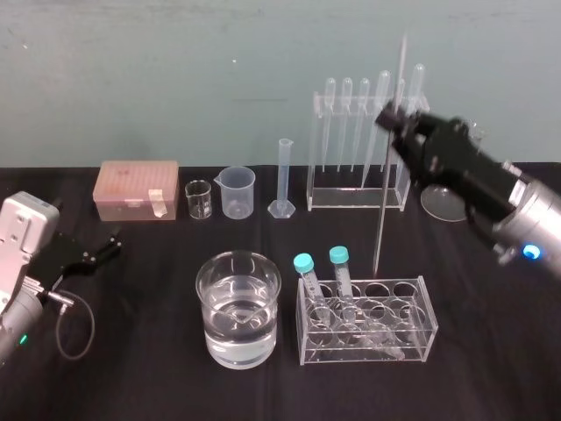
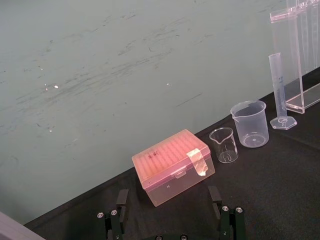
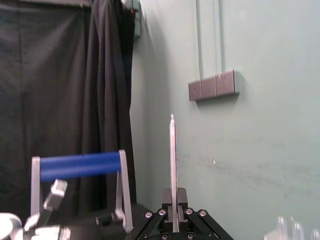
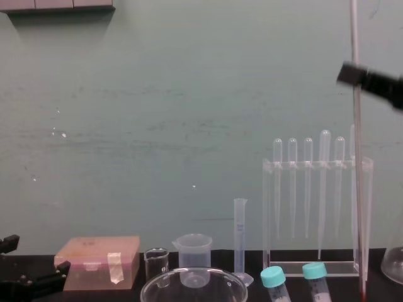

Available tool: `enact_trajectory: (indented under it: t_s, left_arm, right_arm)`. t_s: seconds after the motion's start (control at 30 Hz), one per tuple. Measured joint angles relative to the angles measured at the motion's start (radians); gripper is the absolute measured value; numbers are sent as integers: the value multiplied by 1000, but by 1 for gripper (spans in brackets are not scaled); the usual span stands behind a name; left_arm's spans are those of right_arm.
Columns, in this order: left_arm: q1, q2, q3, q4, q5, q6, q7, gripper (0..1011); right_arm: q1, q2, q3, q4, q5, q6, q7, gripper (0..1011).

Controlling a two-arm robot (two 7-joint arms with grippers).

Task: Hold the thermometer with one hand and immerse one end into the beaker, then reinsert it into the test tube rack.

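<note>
Just above the right end of the rack [image 1: 351,202] [image 4: 315,165], the right gripper [image 1: 396,118] [image 3: 173,220] [image 4: 360,77] is clamped tight on the thermometer [image 1: 384,197] [image 3: 172,160] [image 4: 357,189]; it grips the rod high up, with a short length standing above the fingers. The thermometer hangs close to upright, out of the rack's top bar; seen from the chest it runs down along the rack's right post, and its red tip sits lower than the rack's base; seen from the head its lower end lies on the robot's side of the rack, between the rack and the tube stand [image 1: 368,324]; whether the tip touches the table I cannot tell.

Nearer the robot than the rack and off to its left stands the beaker [image 1: 207,294] [image 4: 194,278], part full of clear liquid, just beside the tube stand and well apart from the thermometer. Left of the rack, in a row, come the cylinder [image 1: 283,180] [image 2: 280,90], the plastic cup [image 1: 237,193] [image 2: 250,125], the small glass cup [image 1: 199,200] [image 2: 223,145] and the pink box [image 1: 136,189] [image 2: 172,167]. Far to the left of the rack, the left gripper [image 1: 112,244] rests low by the table, its fingers [image 2: 121,200] spread wide and holding nothing.
</note>
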Motion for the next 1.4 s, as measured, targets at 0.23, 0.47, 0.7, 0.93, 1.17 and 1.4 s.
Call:
enact_trajectory:
  t_s: [0.23, 0.47, 0.7, 0.93, 1.17, 1.4]
  left_arm:
    - [0, 0, 0, 0, 0, 0, 0, 1008]
    - [0, 0, 0, 0, 0, 0, 0, 1008]
    - [0, 0, 0, 0, 0, 0, 0, 1008]
    - [0, 0, 0, 0, 0, 0, 0, 1008]
    - [0, 0, 0, 0, 0, 0, 0, 1008]
    - [0, 0, 0, 0, 0, 0, 0, 1008]
  right_arm:
    - [92, 16, 25, -36, 79, 74, -2, 56]
    - [242, -3, -17, 29, 105, 104, 35, 56]
    - [326, -78, -118, 113, 117, 105, 117, 56]
    - [360, -139, -196, 159, 141, 111, 181, 56]
    - [379, -167, -273, 203, 158, 125, 261, 56]
    - [383, -171, -324, 255, 150, 106, 315, 56]
